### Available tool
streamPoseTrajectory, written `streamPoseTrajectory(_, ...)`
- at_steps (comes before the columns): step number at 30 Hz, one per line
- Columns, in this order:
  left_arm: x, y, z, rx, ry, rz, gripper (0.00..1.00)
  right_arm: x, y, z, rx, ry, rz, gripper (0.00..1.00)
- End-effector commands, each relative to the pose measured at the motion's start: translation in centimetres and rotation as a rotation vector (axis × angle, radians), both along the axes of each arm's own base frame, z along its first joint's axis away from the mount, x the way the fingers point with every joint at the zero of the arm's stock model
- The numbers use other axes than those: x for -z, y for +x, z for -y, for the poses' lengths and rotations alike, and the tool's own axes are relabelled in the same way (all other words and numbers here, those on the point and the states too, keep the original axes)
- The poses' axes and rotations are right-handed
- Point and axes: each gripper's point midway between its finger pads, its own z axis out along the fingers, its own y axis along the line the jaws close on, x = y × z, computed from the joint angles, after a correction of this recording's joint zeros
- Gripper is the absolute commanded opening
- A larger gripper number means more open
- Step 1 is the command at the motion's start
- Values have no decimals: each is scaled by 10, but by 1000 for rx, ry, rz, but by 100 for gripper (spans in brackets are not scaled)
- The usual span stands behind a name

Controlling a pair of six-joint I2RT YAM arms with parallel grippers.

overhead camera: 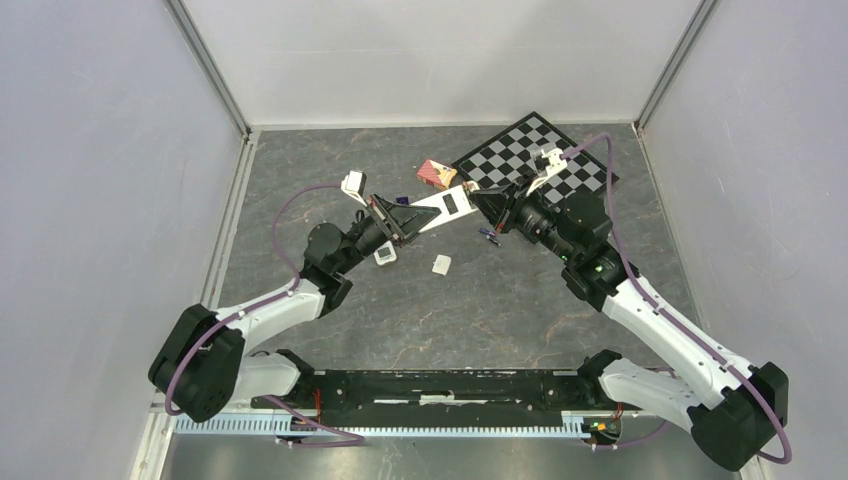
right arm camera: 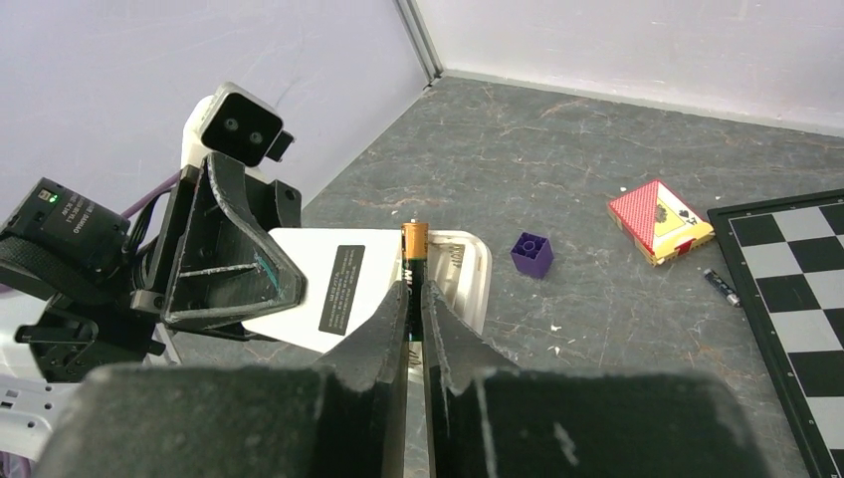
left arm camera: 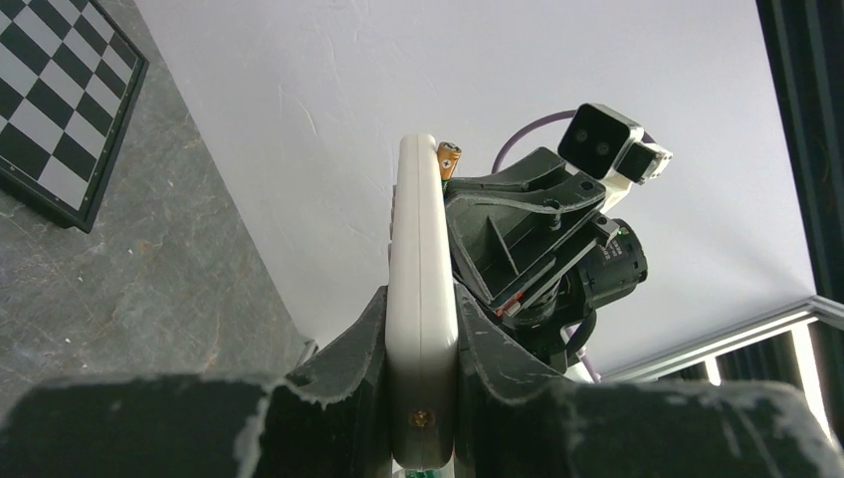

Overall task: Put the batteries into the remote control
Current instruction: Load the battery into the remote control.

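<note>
the left fingers (left arm camera: 373, 329) clamp the remote control (right arm camera: 338, 284) edgewise above the tabletop (overhead camera: 500, 300) so its battery bay (right arm camera: 458, 267) faces the right fingers (right arm camera: 396, 324), which pinch one of the batteries (right arm camera: 414, 244) just beside that bay, ready for insertion.

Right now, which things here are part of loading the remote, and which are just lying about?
For the job:
remote, in the left jaws
battery, in the right jaws
loose battery

Lying about:
chessboard
card box
purple block
</note>
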Motion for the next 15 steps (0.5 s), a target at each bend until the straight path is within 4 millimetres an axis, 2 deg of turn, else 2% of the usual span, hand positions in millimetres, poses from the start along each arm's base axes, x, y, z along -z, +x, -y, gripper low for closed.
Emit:
streamPoseTrajectory(1, -46, -15, -8, 37, -157, 81, 2, -5, 5, 2, 23, -1, -4, 14)
streamPoseTrajectory(9, -46, -10, -11, 8, -179, 71, 2, -11, -1, 9, 36, -2, -9, 30)
streamPoseTrajectory(15, -44, -10, -11, 6, -178, 76, 2, -31, -5, 8, 26, 45, -14, 39)
